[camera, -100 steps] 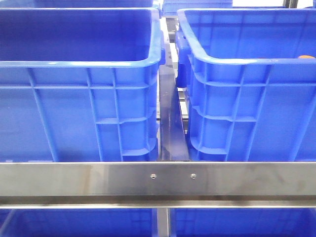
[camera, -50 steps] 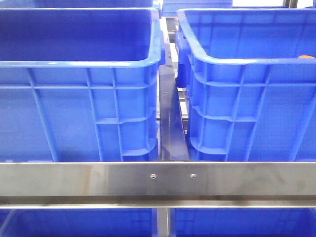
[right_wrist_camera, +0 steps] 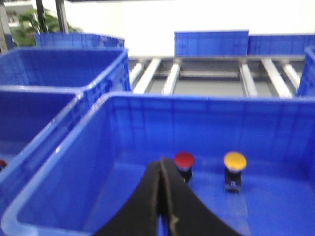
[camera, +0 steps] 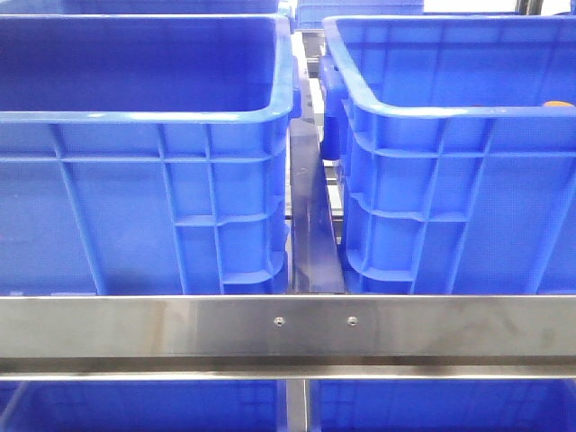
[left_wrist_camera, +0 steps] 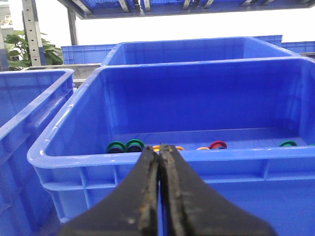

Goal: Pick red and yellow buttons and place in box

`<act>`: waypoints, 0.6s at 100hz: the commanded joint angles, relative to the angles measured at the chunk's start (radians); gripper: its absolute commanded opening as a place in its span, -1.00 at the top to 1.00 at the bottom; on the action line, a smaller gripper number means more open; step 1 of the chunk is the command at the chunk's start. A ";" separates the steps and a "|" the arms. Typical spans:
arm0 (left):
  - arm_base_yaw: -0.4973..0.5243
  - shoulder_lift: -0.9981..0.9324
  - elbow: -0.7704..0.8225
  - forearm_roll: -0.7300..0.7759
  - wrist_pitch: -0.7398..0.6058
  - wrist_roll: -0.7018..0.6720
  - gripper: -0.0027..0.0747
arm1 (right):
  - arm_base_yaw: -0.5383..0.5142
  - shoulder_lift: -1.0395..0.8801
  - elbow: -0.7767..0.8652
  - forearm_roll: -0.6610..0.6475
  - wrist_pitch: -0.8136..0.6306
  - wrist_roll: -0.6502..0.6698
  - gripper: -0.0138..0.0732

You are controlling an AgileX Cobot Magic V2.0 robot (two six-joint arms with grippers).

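Two buttons — a red button (right_wrist_camera: 184,160) and a yellow button (right_wrist_camera: 235,161) — stand side by side in the right crate (right_wrist_camera: 275,128), toward its far wall. Both grippers, left (left_wrist_camera: 160,162) and right (right_wrist_camera: 162,172), hang pressed closed and empty. That fits either a delivery just made or a pick pending.

Red button (right_wrist_camera: 184,161) and yellow button (right_wrist_camera: 235,162) upright, side by side, apart, inside blue box (right_wrist_camera: 147,118).
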 commanded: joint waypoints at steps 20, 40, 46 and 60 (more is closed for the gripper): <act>0.001 -0.033 0.039 -0.005 -0.079 -0.003 0.98 | -0.003 -0.072 -0.026 -0.820 -0.011 0.852 0.95; 0.001 -0.033 0.039 -0.005 -0.079 -0.003 0.98 | 0.009 -0.159 -0.016 -1.086 -0.024 1.129 0.95; 0.001 -0.033 0.039 -0.005 -0.079 -0.003 0.98 | 0.018 -0.189 0.009 -1.104 -0.050 1.133 0.95; 0.001 -0.033 0.039 -0.005 -0.079 -0.003 0.98 | 0.032 -0.267 0.103 -1.109 -0.133 1.138 0.95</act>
